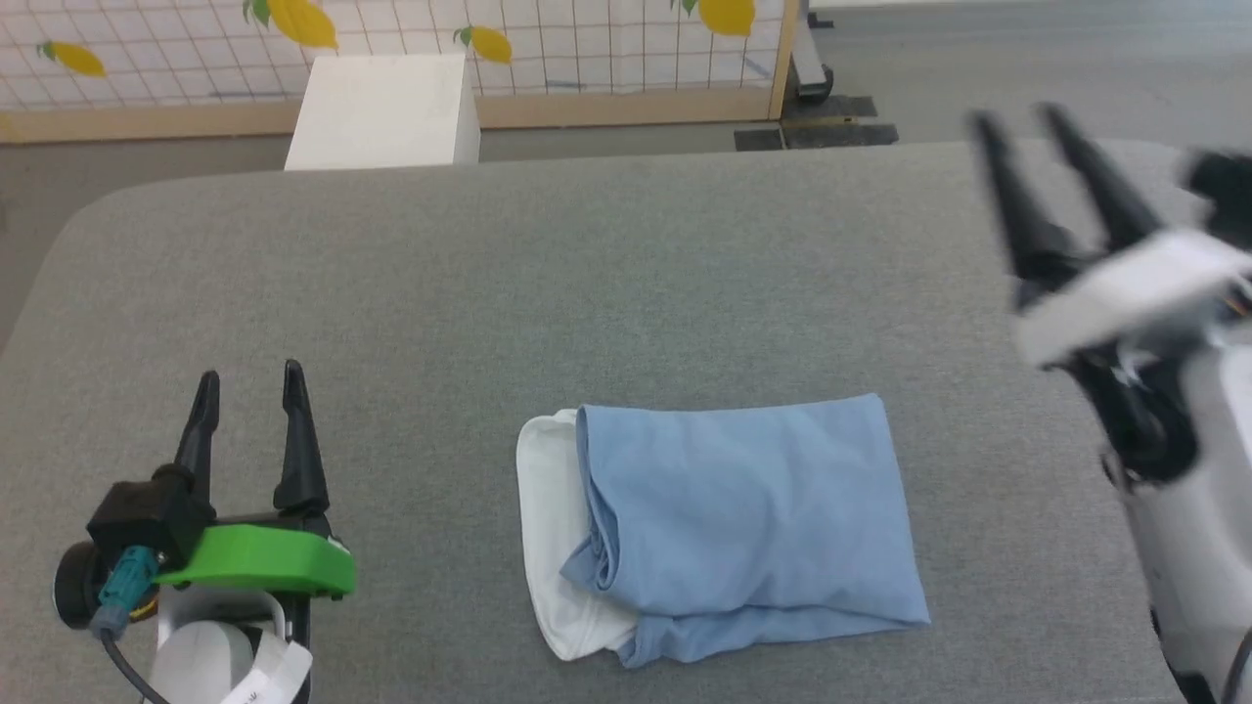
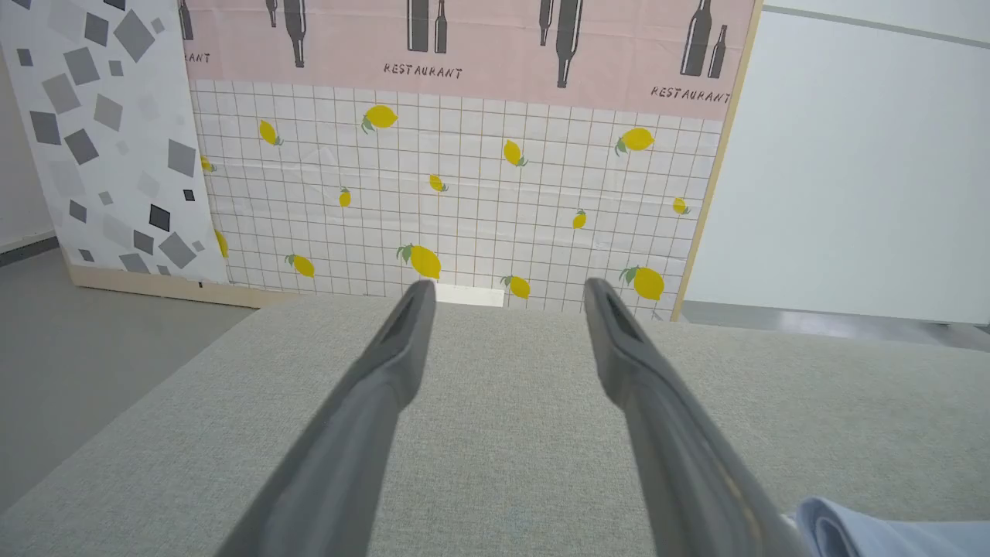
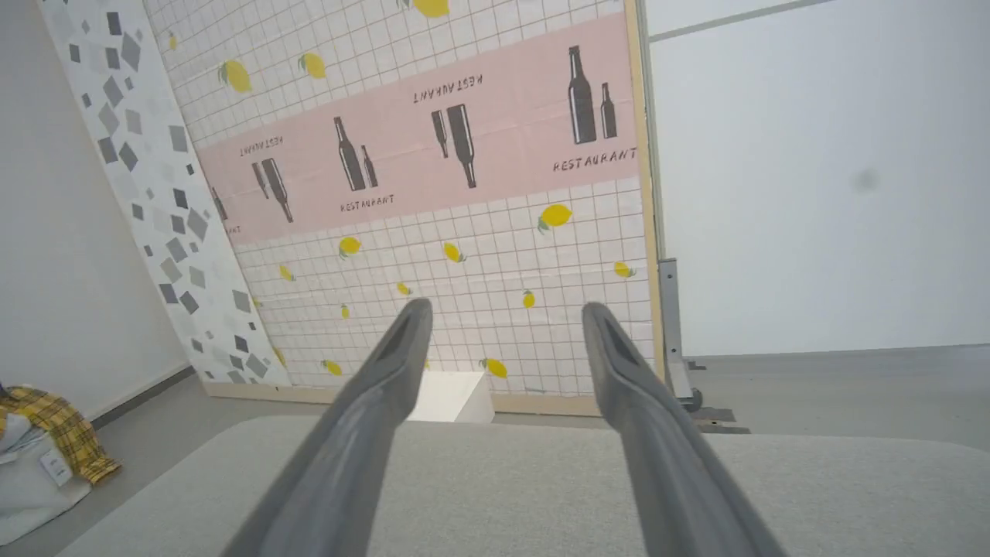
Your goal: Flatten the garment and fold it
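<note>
Head view: folded garment (image 1: 743,508) lies on the table (image 1: 587,274), near its front edge. Left gripper (image 1: 250,373) and blurred right gripper (image 1: 1015,115) flank it, both spread.
Left wrist view: fingers (image 2: 387,371) apart; garment corner at lower right.
Right wrist view: fingers (image 3: 371,402) apart above the table.

The folded light blue knit garment (image 1: 743,518) lies on the grey fabric-covered table (image 1: 587,284), near the middle of its front edge. The left gripper (image 1: 249,376) is left of the garment, well apart. The right gripper (image 1: 1017,115) is right of it, farther back. Behind the table stands a white rectangular box (image 1: 386,110), in front of the lemon-printed grid partition (image 1: 587,49).
</note>
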Motion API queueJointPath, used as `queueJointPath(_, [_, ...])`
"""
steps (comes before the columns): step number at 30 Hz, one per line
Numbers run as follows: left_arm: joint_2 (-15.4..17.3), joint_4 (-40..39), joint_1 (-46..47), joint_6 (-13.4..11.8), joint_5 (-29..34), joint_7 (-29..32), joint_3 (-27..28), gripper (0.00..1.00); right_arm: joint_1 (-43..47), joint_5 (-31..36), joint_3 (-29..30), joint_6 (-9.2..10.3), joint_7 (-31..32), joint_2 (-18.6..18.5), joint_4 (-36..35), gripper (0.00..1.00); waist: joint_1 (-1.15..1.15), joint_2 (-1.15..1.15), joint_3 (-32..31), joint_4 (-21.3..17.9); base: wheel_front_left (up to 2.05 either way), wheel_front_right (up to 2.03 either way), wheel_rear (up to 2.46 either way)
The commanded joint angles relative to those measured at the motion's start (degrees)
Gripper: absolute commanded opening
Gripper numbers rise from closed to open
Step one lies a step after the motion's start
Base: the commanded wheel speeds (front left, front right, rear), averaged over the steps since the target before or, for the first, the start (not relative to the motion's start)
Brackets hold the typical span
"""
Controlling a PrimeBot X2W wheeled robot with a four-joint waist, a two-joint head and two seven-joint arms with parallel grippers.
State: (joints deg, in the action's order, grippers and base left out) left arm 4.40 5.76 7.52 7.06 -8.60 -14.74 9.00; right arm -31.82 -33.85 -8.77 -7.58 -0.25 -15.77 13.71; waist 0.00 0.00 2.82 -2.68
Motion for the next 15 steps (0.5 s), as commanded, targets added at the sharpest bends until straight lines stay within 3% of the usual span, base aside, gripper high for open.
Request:
queueJointPath(1, [-0.03, 0.39, -1.17, 0.03, 0.38, -0.26, -0.16, 1.0, 2.43, 1.42, 2.67, 0.09, -2.52, 0.83, -0.44, 1.0, 0.0, 0.0, -0.66, -0.4, 0.0, 0.0, 0.0])
queueJointPath(8, [-0.34, 2.77, -1.8, -0.42, 0.73, -0.26, -1.41, 1.0, 14.38, 9.95, 14.38, 0.09, -10.75, 5.44, -2.44, 1.0, 0.0, 0.0, -1.78, -0.08, 0.0, 0.0, 0.0])
queueJointPath(15, [-0.51, 5.9, -1.77, -1.31, 0.83, 0.22, -2.56, 1.0, 22.31, 16.88, 17.29, 0.09, -9.94, 8.32, -2.48, 1.0, 0.0, 0.0, -2.13, 0.4, 0.0, 0.0, 0.0])
